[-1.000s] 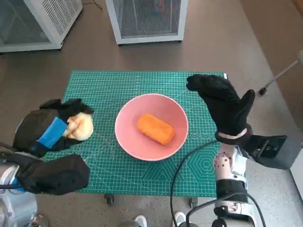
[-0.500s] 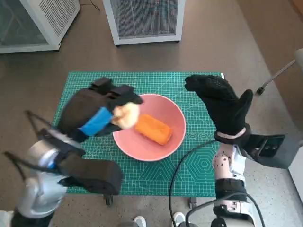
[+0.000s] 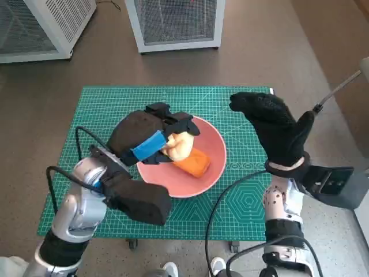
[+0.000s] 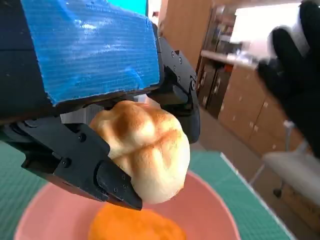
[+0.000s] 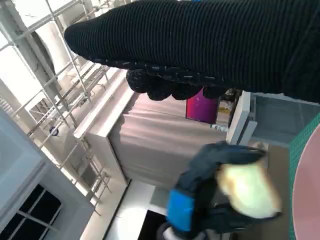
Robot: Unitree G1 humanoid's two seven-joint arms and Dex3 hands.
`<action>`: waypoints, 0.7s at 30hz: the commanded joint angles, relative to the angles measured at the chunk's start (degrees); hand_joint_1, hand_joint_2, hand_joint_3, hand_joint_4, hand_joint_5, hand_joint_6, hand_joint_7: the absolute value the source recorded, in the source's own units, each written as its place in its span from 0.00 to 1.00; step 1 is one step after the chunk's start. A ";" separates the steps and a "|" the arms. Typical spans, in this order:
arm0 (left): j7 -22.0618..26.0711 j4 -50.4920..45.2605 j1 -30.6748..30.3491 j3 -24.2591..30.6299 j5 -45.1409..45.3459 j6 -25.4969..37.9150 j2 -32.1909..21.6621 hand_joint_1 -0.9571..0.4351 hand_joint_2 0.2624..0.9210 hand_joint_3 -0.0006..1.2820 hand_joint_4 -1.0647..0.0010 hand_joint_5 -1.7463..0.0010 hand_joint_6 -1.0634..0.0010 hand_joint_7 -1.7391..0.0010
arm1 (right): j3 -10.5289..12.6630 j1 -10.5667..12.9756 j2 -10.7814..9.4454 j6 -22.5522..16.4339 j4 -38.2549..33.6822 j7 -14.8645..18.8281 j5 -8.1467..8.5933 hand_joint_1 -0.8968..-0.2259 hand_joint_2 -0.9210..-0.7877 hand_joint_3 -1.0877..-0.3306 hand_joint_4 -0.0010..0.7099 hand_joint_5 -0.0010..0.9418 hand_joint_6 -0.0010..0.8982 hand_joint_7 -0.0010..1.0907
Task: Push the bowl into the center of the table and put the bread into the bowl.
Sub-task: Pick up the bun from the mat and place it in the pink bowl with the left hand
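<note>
Pale golden bread is gripped by the left hand over the pink bowl at the frame's centre, beside an orange piece. At centre right, the right hand is raised, fingers spread, nothing held.

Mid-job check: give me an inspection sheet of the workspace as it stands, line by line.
Surface: green cutting mat covers the small table.
Job's things: pink bowl near the mat's middle; pale bread roll held over it; an orange loaf-shaped piece lies inside.
Clutter: nothing seen.
Hands: left hand grips the roll over the bowl; right hand is raised beside the bowl, fingers apart, holding nothing.
Cables: black cables loop along both forearms.
Surroundings: white mesh cabinets on the floor beyond the table.
</note>
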State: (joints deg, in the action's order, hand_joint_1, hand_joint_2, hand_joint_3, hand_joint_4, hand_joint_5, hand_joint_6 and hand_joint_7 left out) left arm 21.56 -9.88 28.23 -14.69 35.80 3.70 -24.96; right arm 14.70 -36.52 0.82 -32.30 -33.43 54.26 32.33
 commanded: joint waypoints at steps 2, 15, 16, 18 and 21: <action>-0.57 2.15 0.92 -0.60 0.22 -0.43 0.40 0.69 1.00 0.01 0.29 0.35 0.36 0.38 | -0.30 2.19 0.29 0.67 0.89 -1.10 -0.53 0.56 0.00 0.69 0.35 0.00 0.42 0.00; 12.35 -3.49 -0.03 -2.35 4.60 15.55 -0.69 0.65 0.83 0.01 0.82 0.95 0.70 0.92 | -0.75 2.70 0.09 -0.48 1.67 -3.08 -1.67 0.56 0.00 0.69 0.34 0.00 0.42 0.00; 13.44 -4.44 0.12 -2.27 4.76 16.48 -0.96 0.64 0.83 0.01 0.83 0.96 0.71 0.94 | -0.82 2.68 0.03 -0.47 1.67 -3.13 -1.67 0.56 0.00 0.69 0.34 0.00 0.42 0.00; 14.80 -5.97 0.17 -1.88 4.68 17.64 -1.28 0.62 0.82 0.00 0.87 0.98 0.72 0.97 | -0.95 2.63 -0.03 -0.46 1.62 -3.18 -1.65 0.55 0.00 0.69 0.34 0.00 0.42 0.00; 15.20 -7.73 -0.49 -0.53 3.20 18.04 -1.33 0.60 0.81 0.00 0.89 0.99 0.73 0.98 | -1.09 2.51 -0.09 -0.50 1.44 -3.04 -1.55 0.55 0.00 0.69 0.34 0.00 0.41 0.00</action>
State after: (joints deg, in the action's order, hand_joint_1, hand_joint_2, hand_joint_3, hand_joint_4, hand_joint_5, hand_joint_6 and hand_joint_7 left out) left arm 36.00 -14.71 27.92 -16.39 39.90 21.09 -25.77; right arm 14.01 -34.97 1.02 -32.92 -31.65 51.52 31.21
